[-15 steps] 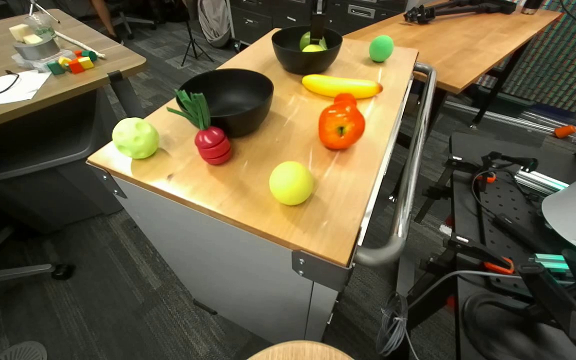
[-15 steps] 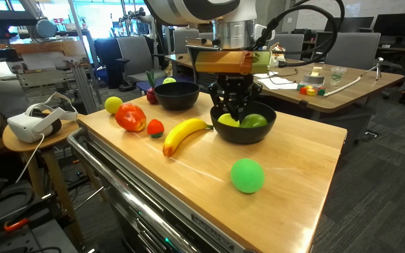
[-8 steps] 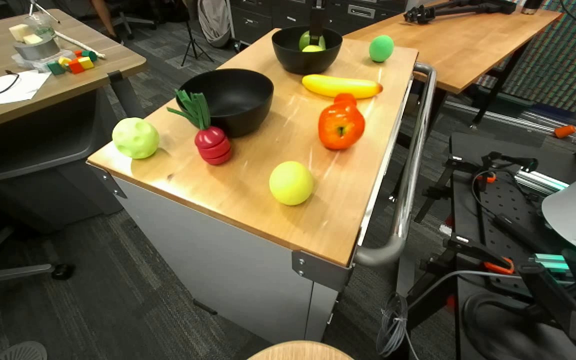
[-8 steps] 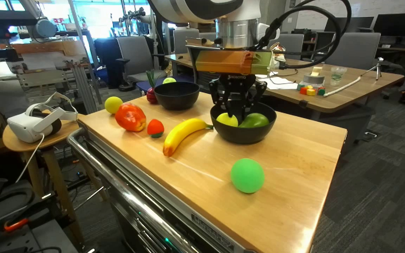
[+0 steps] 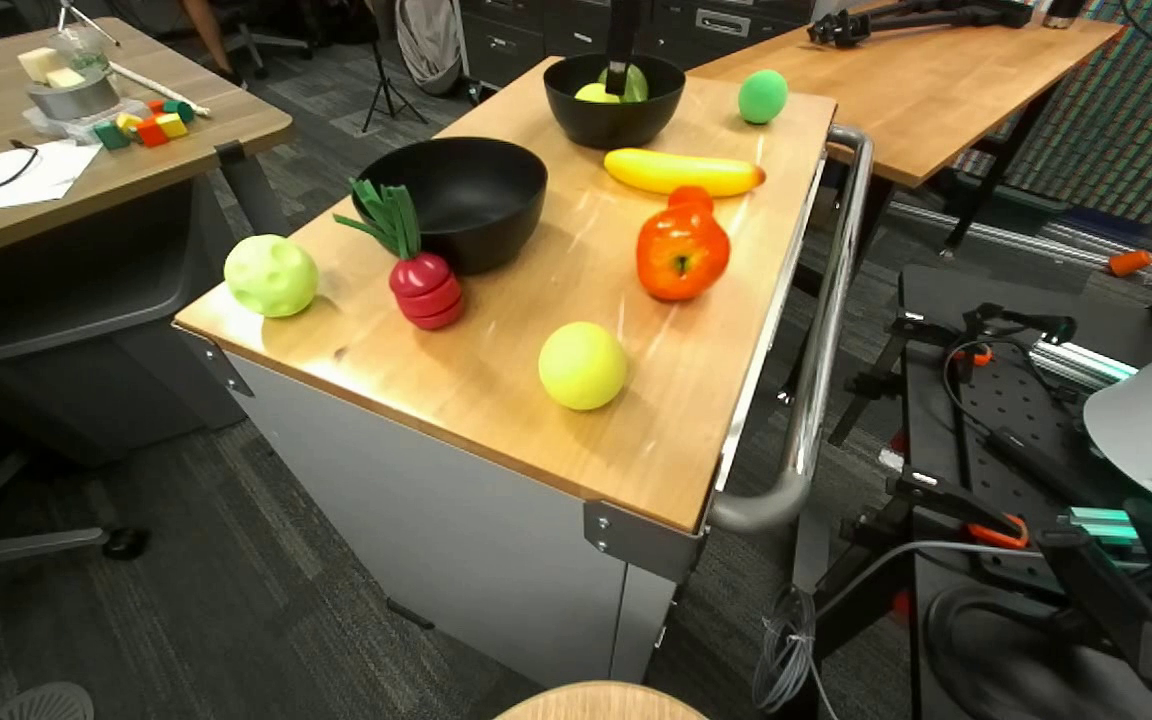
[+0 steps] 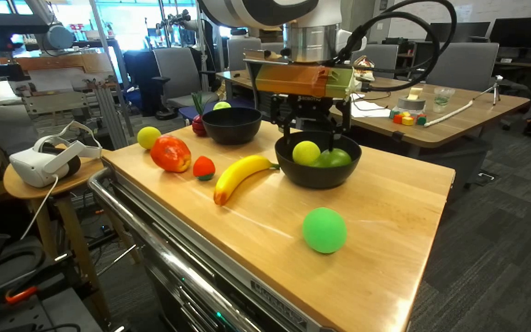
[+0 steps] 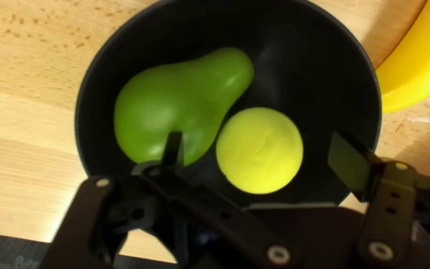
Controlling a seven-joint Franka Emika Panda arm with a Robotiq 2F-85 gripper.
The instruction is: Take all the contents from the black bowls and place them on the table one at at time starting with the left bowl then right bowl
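One black bowl (image 6: 318, 177) holds a green pear-shaped fruit (image 7: 170, 101) and a yellow ball (image 7: 259, 153), which lie side by side. My gripper (image 7: 255, 145) is over this bowl with its jaws wide apart. In the wrist view the ball lies between the fingers, with a gap on either side. One finger (image 7: 173, 149) overlaps the pear-shaped fruit; whether it touches, I cannot tell. The second black bowl (image 5: 481, 240) shows a bare inside in an exterior view. Both bowls stand on the wooden table (image 6: 380, 207).
On the table lie a banana (image 6: 242, 175) against the filled bowl, a green ball (image 6: 324, 230), a red pepper (image 6: 171, 154), a strawberry (image 6: 204, 167), another yellow ball (image 5: 583, 366), a radish (image 5: 426, 290) and a pale green ball (image 5: 272, 276). A metal rail (image 5: 826, 330) runs along one edge.
The jaws have gone from closed together to wide apart. The yellow ball has shifted inside the bowl, and the fingertips stand somewhat higher than before.
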